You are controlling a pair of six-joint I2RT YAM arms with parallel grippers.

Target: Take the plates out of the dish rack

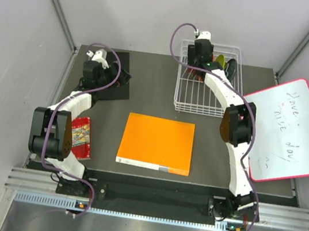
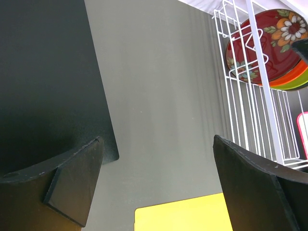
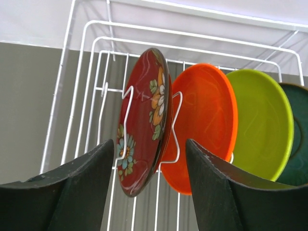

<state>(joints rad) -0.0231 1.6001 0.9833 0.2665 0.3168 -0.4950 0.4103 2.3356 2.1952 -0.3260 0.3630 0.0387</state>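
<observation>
The white wire dish rack [image 1: 178, 78] stands at the back right of the table. In the right wrist view, a dark red flowered plate [image 3: 142, 120], an orange plate [image 3: 202, 125], a lime green plate [image 3: 262, 125] and a dark plate [image 3: 298, 144] stand upright between its prongs [image 3: 126, 103]. My right gripper [image 3: 149, 142] is over the rack, partly open and closing. Its fingers straddle the red plate's lower rim with a gap on each side. My left gripper [image 2: 157, 138] hangs open and empty above the table's left side, by a black mat [image 2: 48, 72]. The red plate [image 2: 269, 48] also shows from there.
A big flat orange square [image 1: 157, 143] lies in the middle front of the table. A pink-edged whiteboard [image 1: 294, 133] leans at the right edge. A red printed packet [image 1: 81, 136] lies beside the left arm. The black mat [image 1: 118, 87] is at the back left.
</observation>
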